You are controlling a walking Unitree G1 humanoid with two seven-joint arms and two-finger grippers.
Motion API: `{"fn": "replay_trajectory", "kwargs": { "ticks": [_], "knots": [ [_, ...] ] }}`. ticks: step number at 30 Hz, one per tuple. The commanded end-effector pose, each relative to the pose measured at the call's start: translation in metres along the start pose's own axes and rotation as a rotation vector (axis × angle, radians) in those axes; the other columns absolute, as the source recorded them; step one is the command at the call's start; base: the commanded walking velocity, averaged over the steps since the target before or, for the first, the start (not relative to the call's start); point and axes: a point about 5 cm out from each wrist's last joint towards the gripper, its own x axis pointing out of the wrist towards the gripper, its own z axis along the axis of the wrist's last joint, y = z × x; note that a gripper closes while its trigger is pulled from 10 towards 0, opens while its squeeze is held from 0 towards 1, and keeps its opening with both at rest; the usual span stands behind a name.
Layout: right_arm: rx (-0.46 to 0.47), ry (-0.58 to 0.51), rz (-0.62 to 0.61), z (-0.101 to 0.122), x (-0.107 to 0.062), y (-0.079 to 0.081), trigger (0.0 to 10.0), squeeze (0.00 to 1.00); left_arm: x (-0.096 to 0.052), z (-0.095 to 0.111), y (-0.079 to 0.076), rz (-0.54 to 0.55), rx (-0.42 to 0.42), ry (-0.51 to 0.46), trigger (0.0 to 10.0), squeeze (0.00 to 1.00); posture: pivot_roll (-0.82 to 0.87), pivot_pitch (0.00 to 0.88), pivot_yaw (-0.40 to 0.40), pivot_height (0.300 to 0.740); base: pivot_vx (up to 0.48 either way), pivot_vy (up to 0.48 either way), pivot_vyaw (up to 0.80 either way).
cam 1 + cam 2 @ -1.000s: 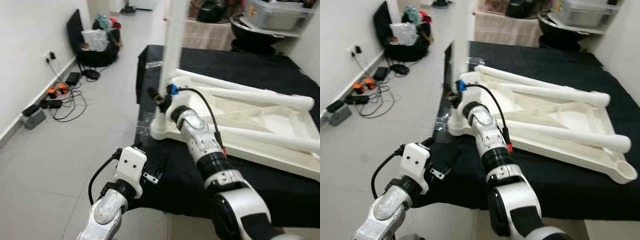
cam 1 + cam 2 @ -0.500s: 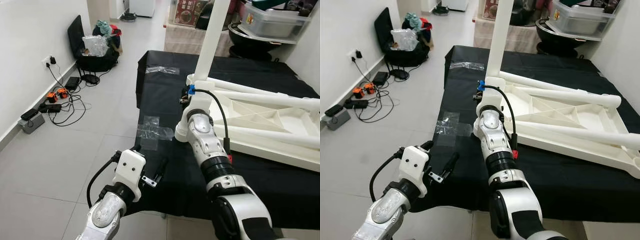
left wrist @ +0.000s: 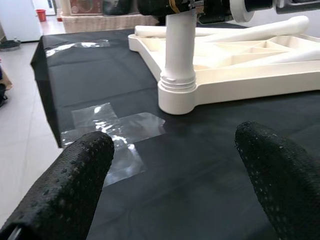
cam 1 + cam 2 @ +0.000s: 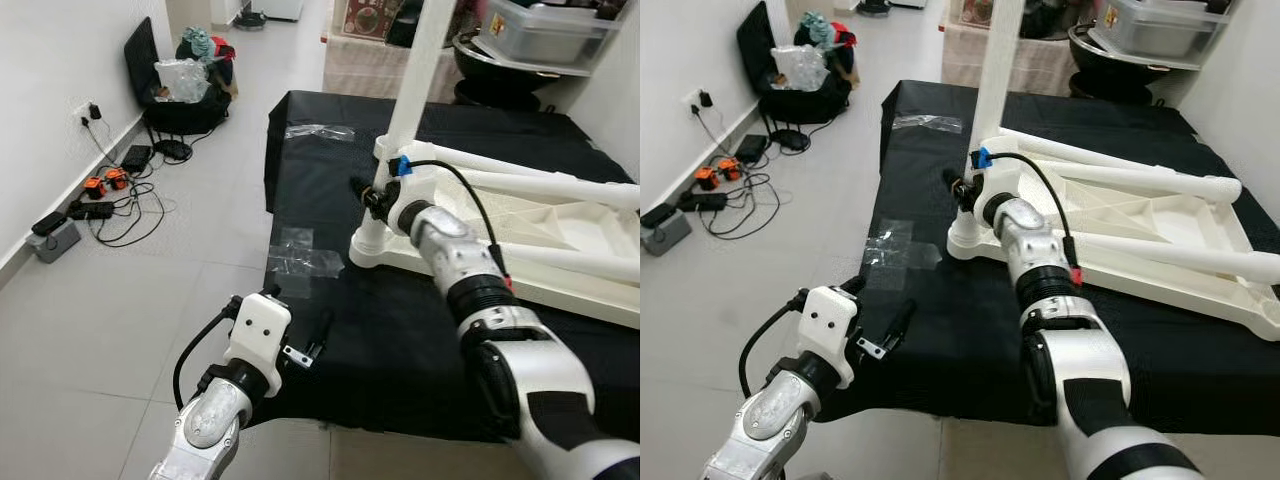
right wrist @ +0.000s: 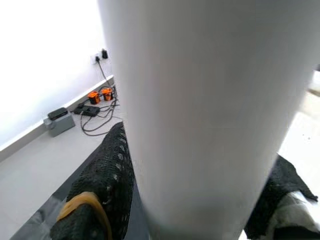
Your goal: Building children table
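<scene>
Right arm stretched forward, right claw (image 4: 371, 196) clamped with fingers either side, left claw (image 4: 318, 342) held low, fingers spread.

The table leg (image 5: 210, 115) and upturned table top (image 4: 560, 235) are seen as smooth, matt cream plastic. A matt black cloth (image 4: 940, 330) is patched with glossy clear tape (image 3: 117, 127). The fingertips (image 3: 75, 175) are covered in pebbled black rubber.

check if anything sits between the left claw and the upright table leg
Nothing solid does. The left claw is open, low over the black cloth, facing the upright table leg. Between them lie only flat strips of clear tape on the cloth. The right claw is already clamped on that leg.
</scene>
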Motion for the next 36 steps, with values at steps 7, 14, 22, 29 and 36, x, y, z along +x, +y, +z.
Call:
{"fn": "replay_trajectory", "kwargs": {
  "ticks": [7, 14, 22, 29, 36],
  "knots": [
    [0.026, 0.074, 0.502, -0.01, -0.012, 0.016, 10.0, 0.0, 0.0, -0.001, -0.002, -0.004, -0.002, 0.0, 10.0, 0.0, 0.09, 0.03, -0.112, 0.74, 0.0, 0.0, 0.0],
    [0.078, 0.076, 0.612, -0.007, -0.019, 0.008, 10.0, 0.0, -0.001, -0.001, -0.003, -0.004, 0.001, -0.001, 10.0, 0.0, 0.1, 0.024, -0.111, 0.74, 0.0, 0.0, 0.0],
    [0.058, 0.085, 0.631, -0.012, -0.016, 0.016, 0.0, 0.0, -0.002, -0.001, -0.003, -0.008, 0.001, 0.002, 10.0, 0.0, 0.1, 0.023, -0.11, 0.74, 0.0, 0.0, 0.0],
    [0.067, 0.033, 0.316, -0.012, -0.007, 0.004, 0.0, 0.0, -0.001, -0.001, -0.002, -0.008, 0.002, 0.002, 10.0, 0.0, 0.1, 0.021, -0.109, 0.74, 0.0, 0.0, 0.0],
    [0.073, -0.023, -0.351, -0.008, -0.015, -0.041, 0.0, 0.0, -0.001, -0.001, -0.002, -0.008, 0.001, 0.002, 10.0, 0.0, 0.09, 0.018, -0.108, 0.74, 0.0, 0.0, 0.0]
  ]
}}
